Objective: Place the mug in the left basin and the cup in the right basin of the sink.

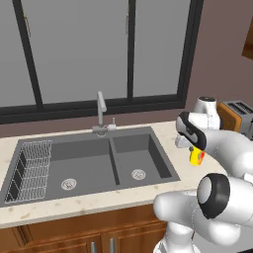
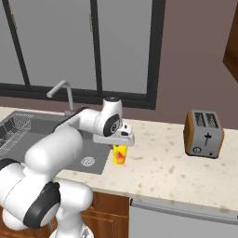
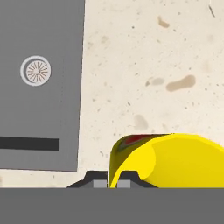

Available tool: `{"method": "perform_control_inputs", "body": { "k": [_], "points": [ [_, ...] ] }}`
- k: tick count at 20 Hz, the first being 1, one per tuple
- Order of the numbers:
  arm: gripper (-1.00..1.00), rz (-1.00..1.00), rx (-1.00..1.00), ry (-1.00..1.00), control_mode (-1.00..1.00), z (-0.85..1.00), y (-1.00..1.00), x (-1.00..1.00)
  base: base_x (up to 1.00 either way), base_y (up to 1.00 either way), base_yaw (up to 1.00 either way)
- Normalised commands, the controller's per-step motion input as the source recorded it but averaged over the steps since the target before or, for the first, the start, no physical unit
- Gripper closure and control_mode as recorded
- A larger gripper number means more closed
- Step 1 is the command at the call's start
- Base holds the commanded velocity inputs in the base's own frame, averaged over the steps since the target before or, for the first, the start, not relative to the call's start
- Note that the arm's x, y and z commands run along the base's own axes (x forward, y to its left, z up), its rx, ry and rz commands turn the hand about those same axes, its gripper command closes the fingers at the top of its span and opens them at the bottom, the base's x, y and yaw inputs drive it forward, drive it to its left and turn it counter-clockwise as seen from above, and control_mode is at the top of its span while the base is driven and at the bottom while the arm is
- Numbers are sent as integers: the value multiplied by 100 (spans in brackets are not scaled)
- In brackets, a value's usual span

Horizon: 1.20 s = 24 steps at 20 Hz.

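Nearest the base, the white arm reaches out over the speckled counter (image 2: 162, 172) to the right of the sink (image 1: 29, 195). The gripper (image 3: 113, 183) is closed tight on the rim wall of the yellow cup (image 2: 120, 155): in the hand view one dark tip sits inside the cup and the other outside, with the thin yellow wall pinched between them. The cup hangs upright under the hand, at or just above the counter, just beside the sink's right edge; whether its base is off the stone cannot be told.

The step in hand looks to be carrying the cup to the right basin (image 1: 141, 158). Doing it well means lifting straight up enough to clear the sink lip, keeping the hand level so the rim pinch does not let the cup swing or slip, moving across toward the round drain (image 1: 138, 174), and lowering before letting go.

Farther left lies the left basin (image 1: 81, 165) with its wire rack (image 1: 30, 170). Behind stands the faucet (image 1: 101, 111), and off to the right the toaster (image 2: 203, 134). The mug cannot be seen from here.
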Motion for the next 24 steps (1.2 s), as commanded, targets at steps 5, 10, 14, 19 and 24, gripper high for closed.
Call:
{"method": "perform_control_inputs", "body": {
  "k": [5, 10, 14, 19, 24],
  "points": [
    [100, 4, 0, -3, -100, 0, 51, 11, 0, 0, 0],
    [100, 6, 0, -3, -100, 0, 53, 29, 0, 0, 0],
    [100, 6, 0, -1, -100, 0, 54, 35, 0, 0, 0],
    [100, 7, 0, 0, -100, 0, 50, 34, 0, 0, 0],
    [100, 5, 0, 0, -100, 0, 43, 32, 0, 0, 0]
  ]
}}
